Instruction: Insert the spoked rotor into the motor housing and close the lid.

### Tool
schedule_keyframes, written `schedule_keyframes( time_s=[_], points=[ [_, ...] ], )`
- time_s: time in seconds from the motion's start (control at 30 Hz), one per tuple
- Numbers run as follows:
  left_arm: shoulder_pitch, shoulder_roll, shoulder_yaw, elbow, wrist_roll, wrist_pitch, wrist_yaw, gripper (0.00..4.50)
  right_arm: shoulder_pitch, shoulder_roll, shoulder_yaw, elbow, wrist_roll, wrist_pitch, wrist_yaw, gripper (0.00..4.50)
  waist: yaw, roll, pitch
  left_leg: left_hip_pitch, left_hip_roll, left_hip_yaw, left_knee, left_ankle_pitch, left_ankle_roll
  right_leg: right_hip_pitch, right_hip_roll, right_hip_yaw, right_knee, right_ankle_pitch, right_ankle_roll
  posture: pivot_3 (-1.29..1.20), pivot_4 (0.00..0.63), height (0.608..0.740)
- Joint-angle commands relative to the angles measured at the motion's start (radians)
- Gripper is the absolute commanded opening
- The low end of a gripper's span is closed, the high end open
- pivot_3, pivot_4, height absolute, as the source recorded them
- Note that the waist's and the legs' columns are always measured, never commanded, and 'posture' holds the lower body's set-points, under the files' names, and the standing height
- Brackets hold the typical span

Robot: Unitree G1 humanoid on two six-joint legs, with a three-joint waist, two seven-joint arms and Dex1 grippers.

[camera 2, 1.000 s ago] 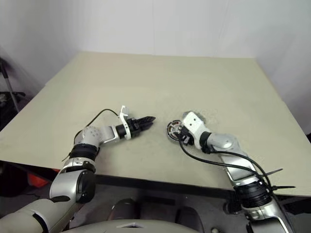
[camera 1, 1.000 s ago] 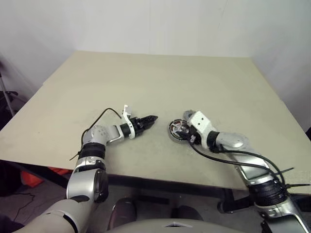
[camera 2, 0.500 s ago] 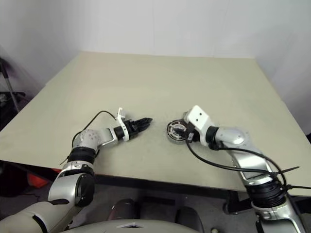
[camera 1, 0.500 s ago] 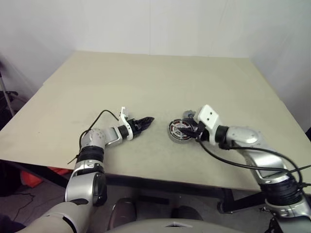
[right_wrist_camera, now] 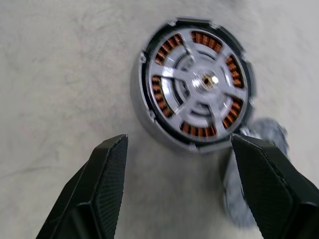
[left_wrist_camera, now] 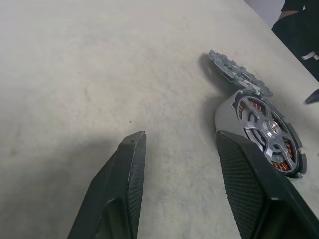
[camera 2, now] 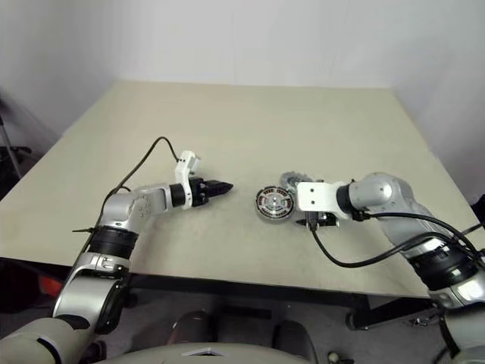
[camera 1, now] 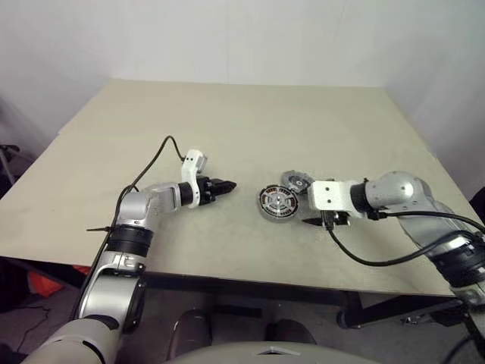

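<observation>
Head views: the motor housing [camera 1: 277,202] lies flat on the table [camera 1: 250,129], between the two pincers, with the spoked rotor [right_wrist_camera: 202,83] already seated in it; the lid [camera 1: 296,182], a grey toothed-edge disc, rests just beyond the housing, touching or nearly touching its far edge. The right gripper [camera 1: 318,219] hovers just beside the housing on its right; the left gripper [camera 1: 221,184] points at it from the left, near but apart. Left wrist view: the left gripper's fingers [left_wrist_camera: 119,191] are spread and empty, the housing just ahead of one of them, the lid behind it. Right wrist view: the right gripper [right_wrist_camera: 184,191] is spread wide and empty, the housing centred just ahead of it, copper windings visible between the spokes. The step in hand is judged to be closing: grasp the lid by its rim, keep it level, centre it over the hub, and steady the housing with the free pincer.
</observation>
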Motion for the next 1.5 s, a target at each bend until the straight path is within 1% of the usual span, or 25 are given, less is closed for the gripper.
schedule_keyframes(
  time_s=[0.03, 0.13, 0.2, 0.23, 0.33, 0.43, 0.5, 0.7, 0.77, 0.87, 1.03, 1.07, 1.13, 1.17, 1.33, 1.5],
  points=[
    [0.039, -0.002, 0.004, -0.051, 0.007, -0.008, 0.019, 2.36, -0.045, 0.046, 0.019, 0.036, -0.019, -0.045, 0.02, 3.43, -0.001, 0.0, 0.0, -0.001, 0.0, 0.0, 0.001, 0.0, 0.001, -0.001, 0.0, 0.0, 0.0, 0.0, 0.0, 0.0, 0.0, 0.74],
    [0.059, -0.009, 0.012, -0.097, -0.012, 0.015, 0.028, 2.36, -0.046, 0.073, 0.027, 0.081, -0.023, -0.068, 0.037, 3.43, 0.0, 0.0, 0.0, -0.005, 0.001, 0.0, 0.006, -0.001, 0.002, -0.003, 0.0, -0.001, 0.002, 0.0, 0.0, 0.0, 0.0, 0.74],
    [0.063, -0.01, 0.017, -0.116, -0.019, 0.024, 0.033, 2.36, -0.051, 0.085, 0.027, 0.114, -0.032, -0.085, 0.037, 3.43, 0.002, 0.0, 0.0, -0.011, 0.002, 0.0, 0.014, -0.002, 0.003, -0.008, 0.0, -0.001, 0.008, 0.0, 0.0, 0.0, 0.0, 0.74],
    [0.065, -0.01, 0.018, -0.122, -0.02, 0.027, 0.034, 2.36, -0.054, 0.089, 0.027, 0.128, -0.036, -0.091, 0.039, 3.43, 0.002, 0.0, 0.0, -0.012, 0.002, 0.0, 0.015, -0.002, 0.003, -0.009, -0.001, -0.001, 0.01, 0.0, 0.0, 0.0, 0.0, 0.74],
    [0.068, -0.009, 0.018, -0.13, -0.019, 0.029, 0.038, 2.36, -0.061, 0.098, 0.026, 0.153, -0.04, -0.104, 0.05, 3.43, 0.0, 0.0, 0.0, -0.011, 0.002, 0.0, 0.016, -0.003, 0.004, -0.008, -0.001, 0.0, 0.011, 0.0, 0.0, 0.0, 0.0, 0.74],
    [0.072, -0.008, 0.019, -0.132, -0.017, 0.029, 0.04, 2.36, -0.067, 0.101, 0.026, 0.179, -0.052, -0.123, 0.051, 3.43, 0.0, 0.0, 0.0, -0.005, 0.002, 0.0, 0.016, -0.003, -0.001, -0.004, -0.001, 0.0, 0.013, 0.0, -0.001, 0.0, 0.0, 0.74],
    [0.073, -0.008, 0.019, -0.133, -0.017, 0.029, 0.041, 2.36, -0.077, 0.102, 0.024, 0.201, -0.066, -0.138, 0.044, 3.43, -0.001, 0.0, 0.0, -0.002, 0.003, 0.0, 0.016, -0.003, -0.002, -0.002, 0.0, 0.0, 0.013, 0.0, -0.001, 0.0, 0.0, 0.74],
    [0.084, -0.016, 0.01, -0.148, -0.015, 0.034, 0.047, 2.36, -0.095, 0.111, 0.018, 0.24, -0.069, -0.149, 0.055, 3.43, -0.002, 0.0, 0.0, -0.004, 0.003, 0.0, 0.016, -0.003, -0.001, -0.003, 0.0, 0.0, 0.013, 0.0, -0.001, 0.0, 0.0, 0.74],
    [0.087, -0.017, 0.009, -0.151, -0.015, 0.036, 0.05, 2.36, -0.095, 0.116, 0.021, 0.246, -0.07, -0.149, 0.06, 3.43, -0.002, 0.0, 0.0, -0.005, 0.003, 0.0, 0.016, -0.002, 0.003, -0.004, 0.0, 0.0, 0.013, 0.0, -0.001, 0.0, 0.0, 0.74],
    [0.087, -0.017, 0.01, -0.152, -0.015, 0.039, 0.052, 2.36, -0.093, 0.123, 0.023, 0.241, -0.069, -0.147, 0.066, 2.8, -0.002, 0.0, 0.0, -0.005, 0.003, 0.0, 0.016, -0.002, 0.003, -0.004, 0.0, 0.0, 0.013, 0.0, -0.001, 0.0, 0.0, 0.74],
    [0.077, -0.013, 0.03, -0.121, -0.019, 0.042, 0.056, 2.36, -0.107, 0.184, 0.005, 0.184, -0.002, -0.069, 0.095, 1.13, -0.011, 0.0, 0.0, -0.003, 0.004, 0.0, 0.016, -0.002, 0.002, -0.003, 0.001, 0.0, 0.013, 0.0, -0.001, 0.0, 0.0, 0.74],
    [0.077, -0.012, 0.029, -0.119, -0.017, 0.042, 0.056, 2.36, -0.116, 0.194, 0.005, 0.193, -0.01, -0.066, 0.091, 0.77, -0.015, 0.0, 0.0, -0.003, 0.005, 0.0, 0.016, -0.001, 0.001, -0.003, 0.002, 0.0, 0.013, 0.001, -0.002, 0.0, 0.0, 0.74],
    [0.078, -0.013, 0.027, -0.119, -0.014, 0.04, 0.057, 2.36, -0.136, 0.21, 0.01, 0.232, -0.039, -0.08, 0.074, 0.17, -0.021, 0.0, 0.0, -0.003, 0.006, 0.0, 0.016, -0.001, 0.0, -0.003, 0.003, 0.0, 0.014, 0.001, -0.003, 0.0, 0.0, 0.74],
    [0.079, -0.014, 0.026, -0.119, -0.013, 0.04, 0.057, 2.36, -0.142, 0.217, 0.012, 0.247, -0.049, -0.083, 0.066, 0.02, -0.02, 0.0, 0.0, -0.003, 0.007, 0.0, 0.016, -0.001, -0.001, -0.003, 0.004, 0.0, 0.013, 0.002, -0.004, 0.0, 0.0, 0.74],
    [0.09, -0.016, 0.024, -0.128, -0.012, 0.038, 0.064, 2.36, -0.17, 0.261, 0.005, 0.287, -0.077, -0.063, 0.002, 0.02, -0.02, 0.0, 0.0, -0.004, 0.007, 0.0, 0.016, -0.002, -0.004, -0.004, 0.004, 0.0, 0.013, 0.002, -0.004, 0.0, 0.0, 0.74],
    [0.098, -0.011, 0.025, -0.131, -0.01, 0.037, 0.066, 2.36, -0.196, 0.31, 0.007, 0.306, -0.081, -0.04, -0.027, 0.02, -0.027, 0.0, 0.0, -0.003, 0.008, 0.0, 0.016, -0.001, -0.005, -0.004, 0.005, 0.001, 0.013, 0.003, -0.005, 0.0, 0.0, 0.74]
  ],
)
